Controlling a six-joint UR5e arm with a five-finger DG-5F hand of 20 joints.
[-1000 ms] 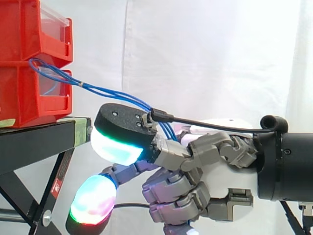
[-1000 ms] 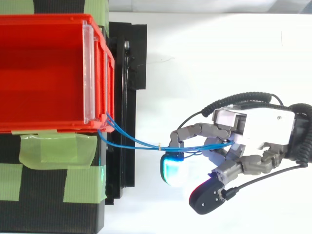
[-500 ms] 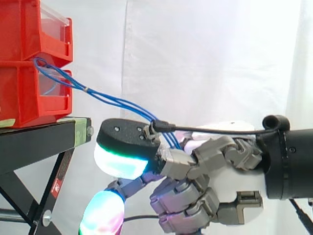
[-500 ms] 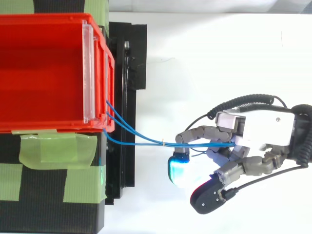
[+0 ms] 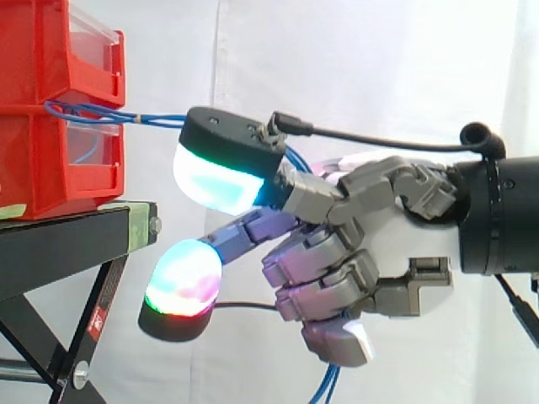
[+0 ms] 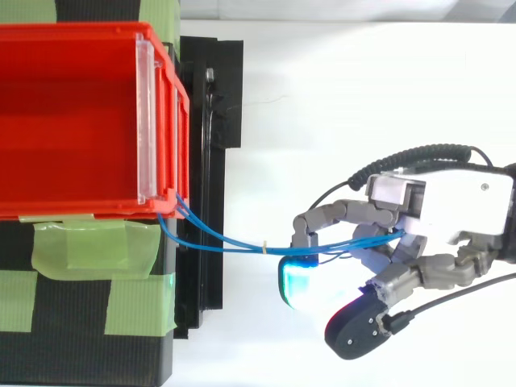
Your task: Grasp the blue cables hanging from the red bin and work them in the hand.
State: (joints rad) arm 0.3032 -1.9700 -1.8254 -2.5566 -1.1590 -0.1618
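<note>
The blue cables [image 6: 234,246] leave the front corner of the red bin [image 6: 72,121] and run almost level across the gap into my hand [image 6: 451,205]. My fingers [image 5: 312,252] are curled round them, and the loose ends hang below my palm. The bin sits on the black stand [image 5: 59,244], near my glowing pads.

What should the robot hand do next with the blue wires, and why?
Probably roll the blue cables gently inside the hand without pulling back: its fingers are curled round them, and they run nearly straight to the red bin.
</note>
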